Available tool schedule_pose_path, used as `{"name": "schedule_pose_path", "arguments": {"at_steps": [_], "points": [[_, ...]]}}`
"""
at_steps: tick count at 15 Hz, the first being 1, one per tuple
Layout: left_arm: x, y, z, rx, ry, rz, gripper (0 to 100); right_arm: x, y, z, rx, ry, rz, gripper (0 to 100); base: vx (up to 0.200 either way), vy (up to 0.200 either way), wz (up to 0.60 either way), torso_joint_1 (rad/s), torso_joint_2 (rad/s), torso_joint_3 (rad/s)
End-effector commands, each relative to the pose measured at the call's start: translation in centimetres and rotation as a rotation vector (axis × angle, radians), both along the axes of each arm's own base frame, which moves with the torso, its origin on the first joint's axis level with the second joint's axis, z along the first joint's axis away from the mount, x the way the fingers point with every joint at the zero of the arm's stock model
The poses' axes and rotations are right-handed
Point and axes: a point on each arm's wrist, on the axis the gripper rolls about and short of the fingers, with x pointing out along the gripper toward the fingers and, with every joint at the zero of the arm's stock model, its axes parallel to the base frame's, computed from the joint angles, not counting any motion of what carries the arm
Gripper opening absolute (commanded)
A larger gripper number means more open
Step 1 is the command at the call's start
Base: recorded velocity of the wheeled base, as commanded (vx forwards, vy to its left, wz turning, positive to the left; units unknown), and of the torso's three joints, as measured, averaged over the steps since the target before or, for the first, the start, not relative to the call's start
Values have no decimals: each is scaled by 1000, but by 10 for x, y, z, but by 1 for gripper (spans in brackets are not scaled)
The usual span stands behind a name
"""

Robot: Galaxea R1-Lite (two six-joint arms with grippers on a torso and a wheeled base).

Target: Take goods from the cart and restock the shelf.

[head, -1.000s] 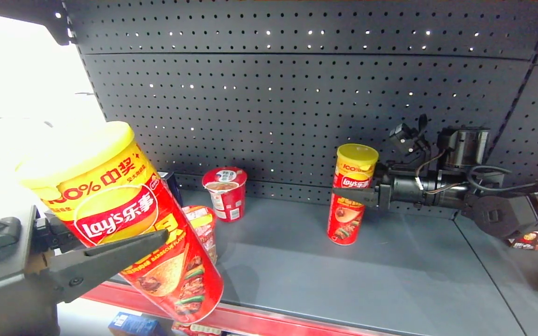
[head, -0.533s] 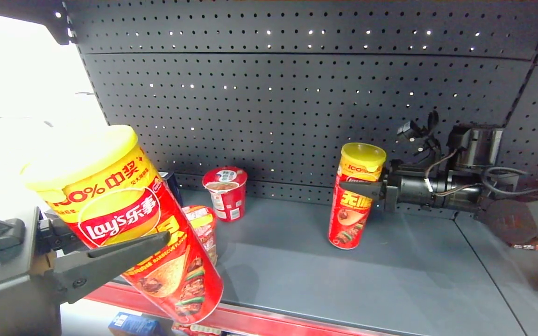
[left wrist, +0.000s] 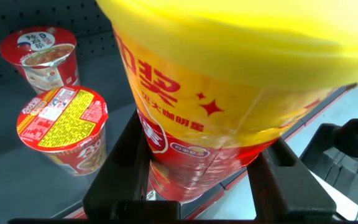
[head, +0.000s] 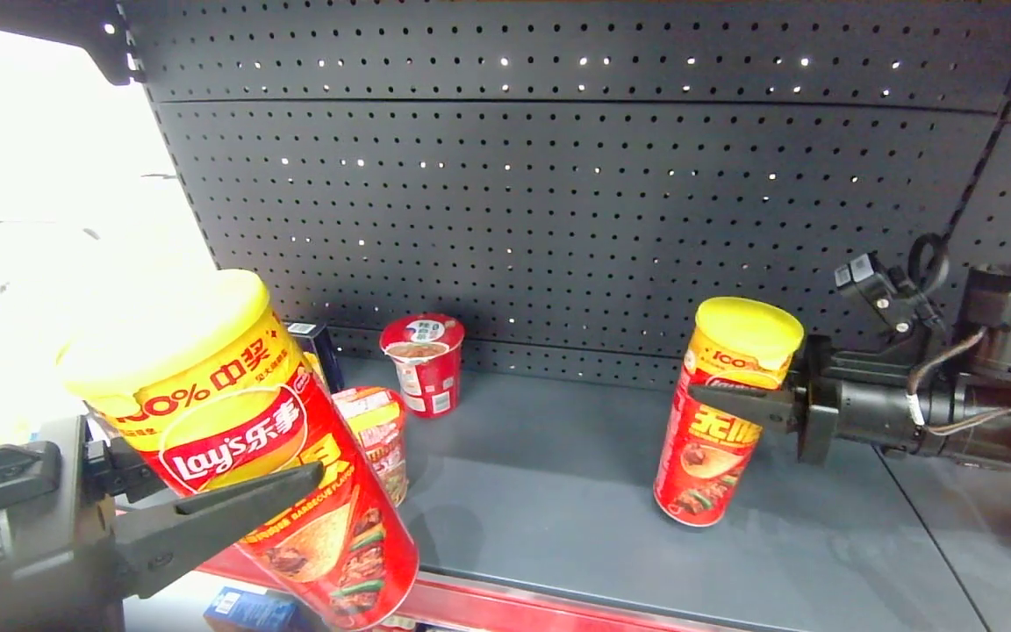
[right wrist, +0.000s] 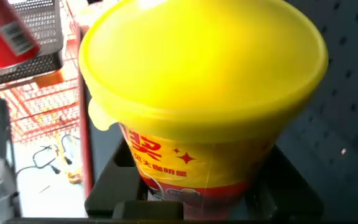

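One chip can (head: 738, 412) is clamped below its lid by the right gripper (head: 734, 399), tilted, base at the shelf (head: 558, 509) (seemingly for setting down). A second can (head: 207, 386) is clamped by the left gripper (head: 251, 461) over the shelf's front edge.

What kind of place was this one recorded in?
Probably a shop, or a mock-up of one: a pegboard-backed shelf with cup noodles on it, a chip can held at the shelf, and a wire cart nearby.

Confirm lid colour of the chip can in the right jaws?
Yellow lid, clearest in right wrist view.
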Motion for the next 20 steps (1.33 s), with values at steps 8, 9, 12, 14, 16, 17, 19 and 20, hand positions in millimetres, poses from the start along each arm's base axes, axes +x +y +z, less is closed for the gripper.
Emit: {"name": "schedule_pose_path", "arguments": {"at_steps": [8, 9, 12, 14, 16, 17, 19, 20], "points": [[-2, 1, 0, -2, -3, -1, 0, -42, -2, 0, 39, -2, 40, 0, 0, 0, 0, 0, 0, 0], [-2, 1, -1, -2, -2, 1, 0, -44, -1, 0, 45, -5, 47, 0, 0, 0, 0, 0, 0, 0], [-2, 1, -3, 1, 4, 1, 0, -45, 2, -1, 43, 1, 60, 0, 0, 0, 0, 0, 0, 0], [-2, 1, -3, 2, 5, 1, 0, -45, 6, -1, 42, 2, 76, 0, 0, 0, 0, 0, 0, 0], [-2, 1, -3, 2, 5, 2, 0, -39, 10, -4, 38, 14, 82, 0, 0, 0, 0, 0, 0, 0], [-2, 1, -3, 2, 5, 2, 0, -37, 12, -5, 36, 18, 86, 0, 0, 0, 0, 0, 0, 0], [-2, 1, -3, 1, 6, 3, 0, -34, 14, -9, 35, 23, 89, 0, 0, 0, 0, 0, 0, 0], [-2, 1, -3, 1, 6, 3, 0, -33, 15, -10, 35, 24, 92, 0, 0, 0, 0, 0, 0, 0]]}}
